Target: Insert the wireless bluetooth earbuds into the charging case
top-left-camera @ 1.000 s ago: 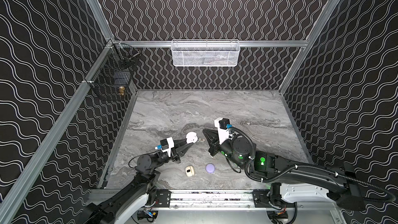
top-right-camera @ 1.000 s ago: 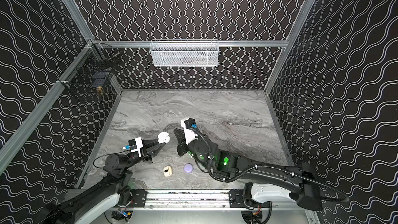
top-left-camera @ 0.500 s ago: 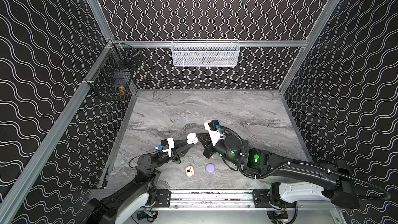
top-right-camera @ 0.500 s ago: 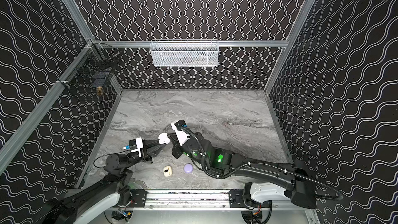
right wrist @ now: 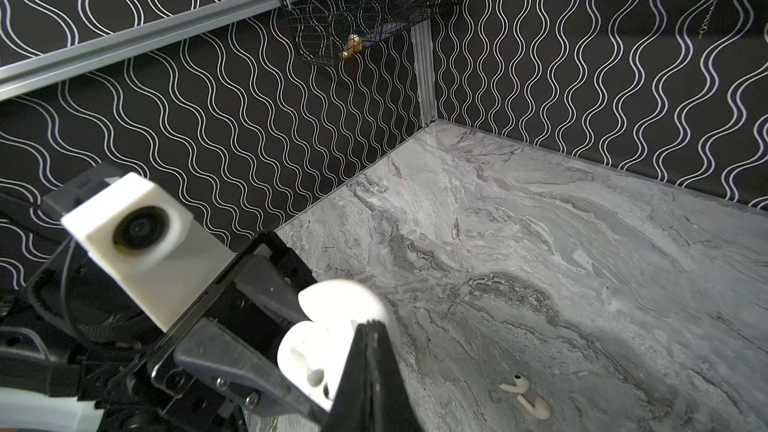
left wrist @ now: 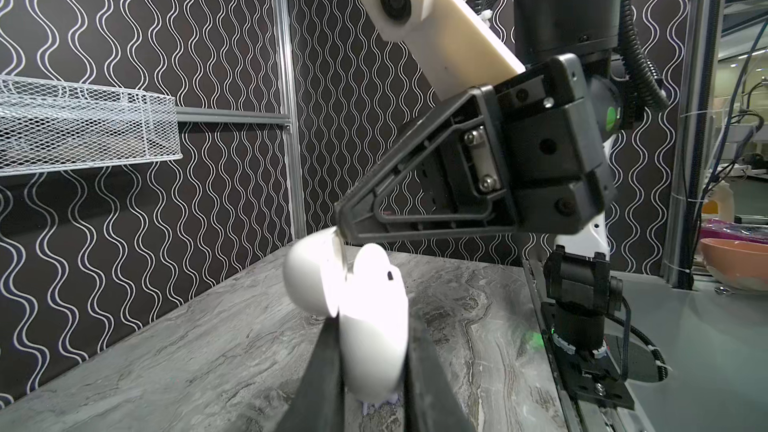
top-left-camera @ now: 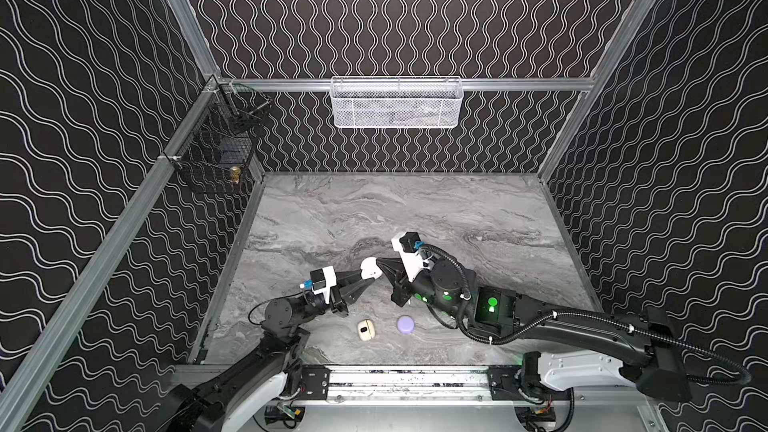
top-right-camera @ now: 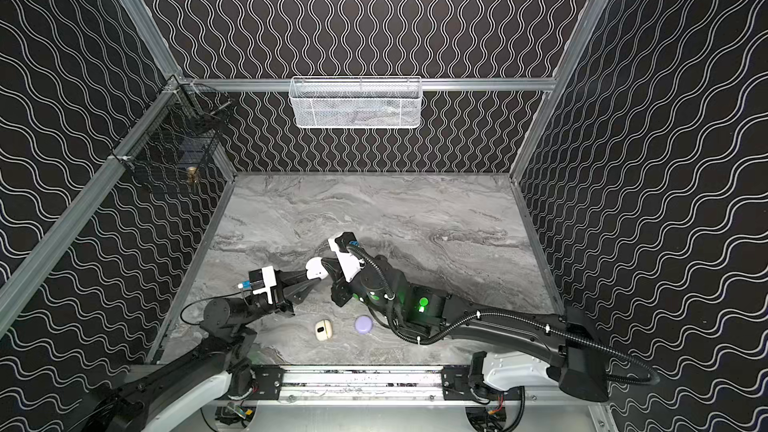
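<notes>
My left gripper (top-left-camera: 365,277) is shut on a white charging case (top-left-camera: 370,270), held off the marble table with its lid swung open; the wrist view shows a black finger (left wrist: 328,367) on each side of the case (left wrist: 374,305). My right gripper (top-left-camera: 379,261) is shut, and its tip (left wrist: 338,230) rests at the gap between lid and body. The case's earbud sockets (right wrist: 313,376) look empty. Two white earbuds (right wrist: 515,384) lie loose on the table. These earbuds (left wrist: 365,407) show on the table under the case.
A cream case (top-left-camera: 365,330) and a lilac case (top-left-camera: 405,324) sit near the front rail (top-left-camera: 395,380). A white mesh basket (top-left-camera: 397,103) hangs on the back wall, a black wire basket (top-left-camera: 216,147) on the left wall.
My right gripper has swung left from the table's middle until its shut tip meets the white case. The left gripper has held the case almost still.
</notes>
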Robot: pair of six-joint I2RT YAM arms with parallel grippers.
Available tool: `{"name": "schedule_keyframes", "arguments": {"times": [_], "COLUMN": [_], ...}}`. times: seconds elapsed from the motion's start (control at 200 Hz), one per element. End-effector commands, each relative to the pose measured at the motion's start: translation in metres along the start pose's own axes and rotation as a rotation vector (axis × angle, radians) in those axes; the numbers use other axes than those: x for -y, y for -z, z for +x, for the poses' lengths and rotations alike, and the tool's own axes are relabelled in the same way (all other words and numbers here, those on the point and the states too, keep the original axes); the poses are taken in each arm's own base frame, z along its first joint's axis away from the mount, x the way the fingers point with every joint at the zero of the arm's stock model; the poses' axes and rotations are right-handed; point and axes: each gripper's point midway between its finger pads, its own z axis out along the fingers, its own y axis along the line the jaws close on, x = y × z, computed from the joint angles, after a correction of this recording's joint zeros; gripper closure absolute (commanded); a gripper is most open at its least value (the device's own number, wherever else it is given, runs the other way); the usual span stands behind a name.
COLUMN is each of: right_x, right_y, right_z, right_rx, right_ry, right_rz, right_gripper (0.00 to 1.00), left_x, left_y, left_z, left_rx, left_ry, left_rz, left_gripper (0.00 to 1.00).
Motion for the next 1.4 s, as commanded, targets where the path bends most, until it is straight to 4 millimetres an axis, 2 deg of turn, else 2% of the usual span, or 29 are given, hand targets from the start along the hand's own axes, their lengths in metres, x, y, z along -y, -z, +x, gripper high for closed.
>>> {"name": "schedule_keyframes", "arguments": {"times": [0.0,0.235,0.32,0.38,0.465,0.536,0.556,0.651,0.761,0.876,0.991,1.191,1.396], "right_x": [0.003,0.014,0.035,0.057,0.092,0.123,0.132,0.155,0.153,0.148,0.147,0.141,0.131], "right_y": [0.005,0.026,0.033,0.035,0.029,0.018,0.013,0.001,-0.012,-0.021,-0.021,-0.018,-0.015], "right_z": [0.002,-0.017,-0.016,-0.01,0.013,0.043,0.057,0.101,0.142,0.177,0.203,0.227,0.242], "right_rx": [-0.012,0.052,0.077,0.083,0.043,-0.019,-0.052,-0.166,-0.313,-0.452,-0.557,-0.643,-0.759], "right_ry": [-0.015,-0.061,-0.093,-0.128,-0.214,-0.302,-0.34,-0.416,-0.419,-0.398,-0.367,-0.354,-0.289], "right_rz": [0.01,0.053,0.153,0.242,0.33,0.368,0.379,0.436,0.444,0.469,0.514,0.517,0.549], "right_gripper": [0.97,0.88,0.83,0.8,0.78,0.77,0.77,0.75,0.69,0.6,0.56,0.5,0.5], "left_x": [0.002,-0.001,-0.009,-0.015,-0.025,-0.034,-0.036,-0.049,-0.051,-0.046,-0.042,-0.039,-0.038], "left_y": [0.0,0.0,0.001,0.003,0.005,0.008,0.009,0.014,0.015,0.011,0.01,0.008,0.007], "left_z": [-0.013,-0.011,-0.005,0.0,0.006,0.011,0.013,0.021,0.022,0.019,0.015,0.015,0.013], "left_rx": [0.044,0.044,0.029,0.013,-0.009,-0.031,-0.04,-0.078,-0.089,-0.092,-0.072,-0.077,-0.068], "left_ry": [-0.034,-0.032,-0.019,-0.011,0.001,0.011,0.015,0.026,0.018,0.008,0.0,-0.003,-0.005], "left_rz": [0.005,-0.009,-0.057,-0.095,-0.152,-0.21,-0.225,-0.303,-0.319,-0.284,-0.257,-0.236,-0.23], "left_gripper": [1.0,1.0,1.0,1.0,1.0,1.0,1.0,1.0,1.0,1.0,1.0,1.0,1.0]}}
